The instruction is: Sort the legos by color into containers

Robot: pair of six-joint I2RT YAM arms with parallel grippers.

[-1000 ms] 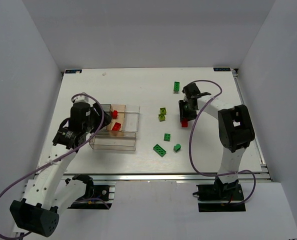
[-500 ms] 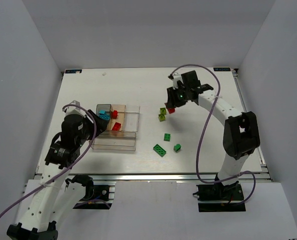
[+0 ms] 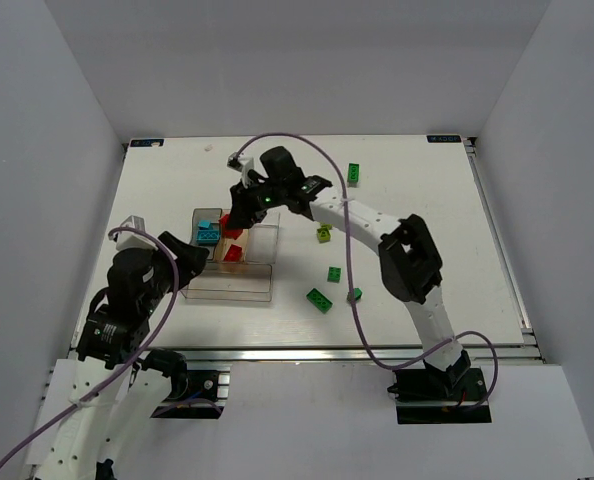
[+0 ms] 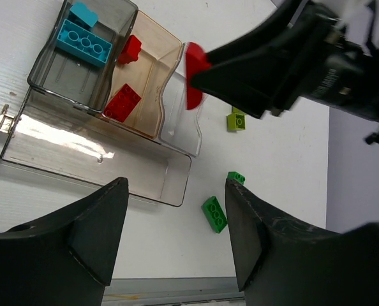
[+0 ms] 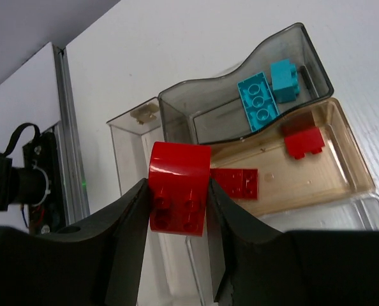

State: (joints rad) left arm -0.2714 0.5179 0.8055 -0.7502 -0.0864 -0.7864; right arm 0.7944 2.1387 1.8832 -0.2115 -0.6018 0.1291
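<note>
My right gripper [image 3: 239,216] is shut on a red lego [image 5: 178,191] and holds it above the tan-tinted container [image 3: 239,240]; the lego also shows in the left wrist view [image 4: 194,76]. Two red legos [image 5: 237,183] lie in that tan container [image 5: 317,185]. The smoky grey container [image 5: 202,118] beside it holds two cyan legos [image 5: 260,102]. My left gripper [image 4: 177,236] is open and empty, held above the near side of the tray, at its left end in the top view [image 3: 189,255].
A long clear container [image 4: 94,159] and a smaller clear one [image 4: 184,127] adjoin the tinted ones. Dark green legos [image 3: 320,299] [image 3: 333,273] [image 3: 354,294] and a lime one [image 3: 324,233] lie right of the tray. Another green lego [image 3: 353,173] lies farther back.
My right arm swung left across the table with the red lego, from the right side to above the bins. My left arm pulled back toward the near left.
</note>
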